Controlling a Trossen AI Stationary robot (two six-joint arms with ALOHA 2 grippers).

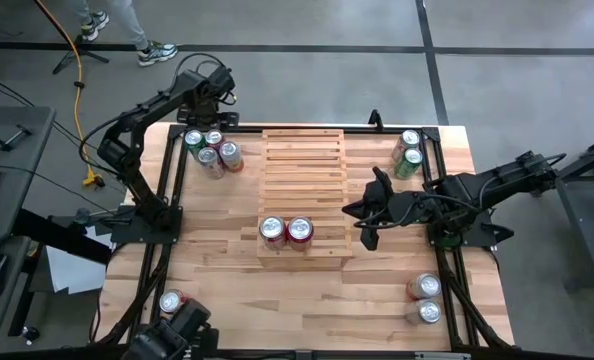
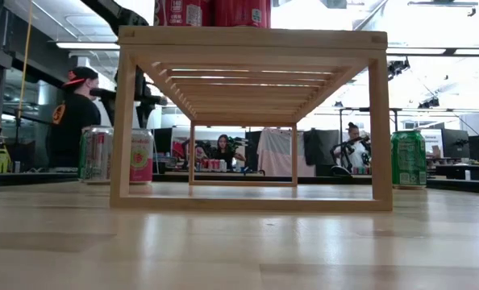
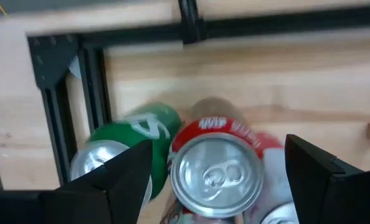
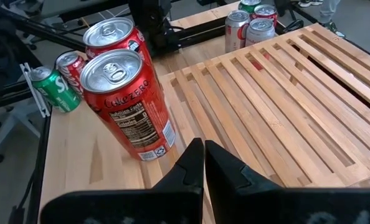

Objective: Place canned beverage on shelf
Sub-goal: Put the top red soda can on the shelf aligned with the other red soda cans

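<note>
The pale wooden slatted shelf [image 1: 304, 193] sits in the middle of the wooden desk [image 1: 227, 300]. Two red metal cans [image 1: 285, 231] stand on its front step. The right gripper [image 1: 363, 212], jaws together, is beside the shelf. The left gripper [image 3: 213, 180], jaws apart, hangs over a red can [image 3: 217, 168] in the group of cans [image 1: 210, 150] at the desk's back left corner.

The left gripper [image 3: 213, 180] hangs spread over a red can [image 3: 217, 169], with a green can [image 3: 128, 138] crowding one finger and another can the other. Ahead of the closed right gripper [image 4: 203, 163], the shelf [image 4: 284, 93] slats lie bare; two red cans [image 4: 126, 102] stand just beside it.
</note>
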